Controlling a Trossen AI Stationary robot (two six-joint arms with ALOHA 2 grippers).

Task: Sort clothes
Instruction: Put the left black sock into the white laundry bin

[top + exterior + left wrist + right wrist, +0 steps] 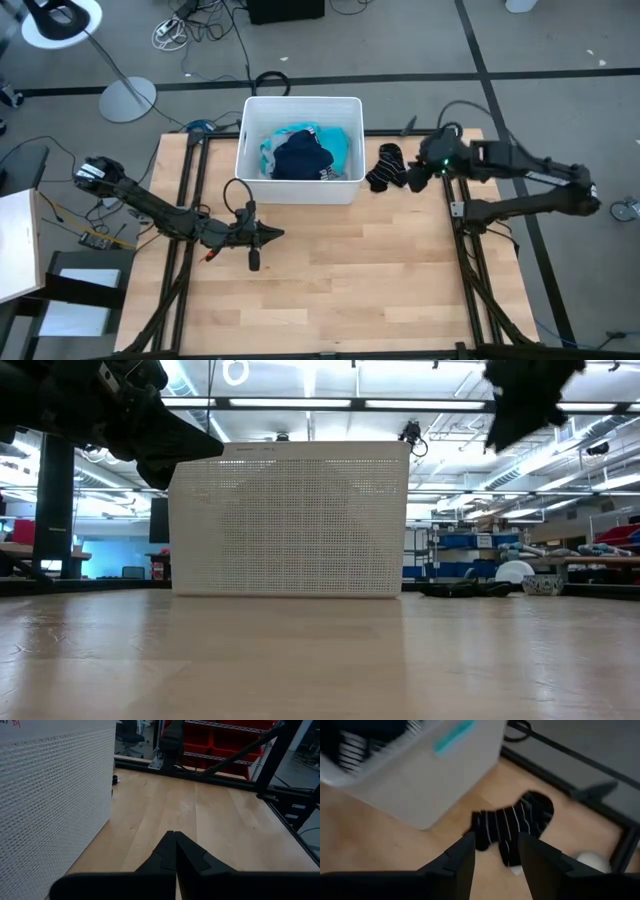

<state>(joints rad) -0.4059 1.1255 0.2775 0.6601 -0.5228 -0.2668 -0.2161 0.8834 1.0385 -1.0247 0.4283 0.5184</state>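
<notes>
A white plastic bin (300, 105) stands at the table's far middle. A teal shirt (340, 148) lies in it with a dark navy garment (300, 158) on top. My right gripper (415, 178) is just right of the bin, part open above dark white-striped socks (386, 168). In the low view the gripper shows high above the table. My left gripper (278, 236) is shut and empty, in front of the bin's near wall. The grey shirt is out of view. My right gripper holds nothing between its two fingers. The fingers slant down, coming from the table's right. The socks (520, 820) lie past the fingertips near the bin. In the low view they lie on the table.
The bin's perforated wall (290, 520) stands upright near my left gripper (175, 850). Bare wooden table (350, 290) lies in front of the bin. Black frame rails (460, 240) run along the table's left and right sides.
</notes>
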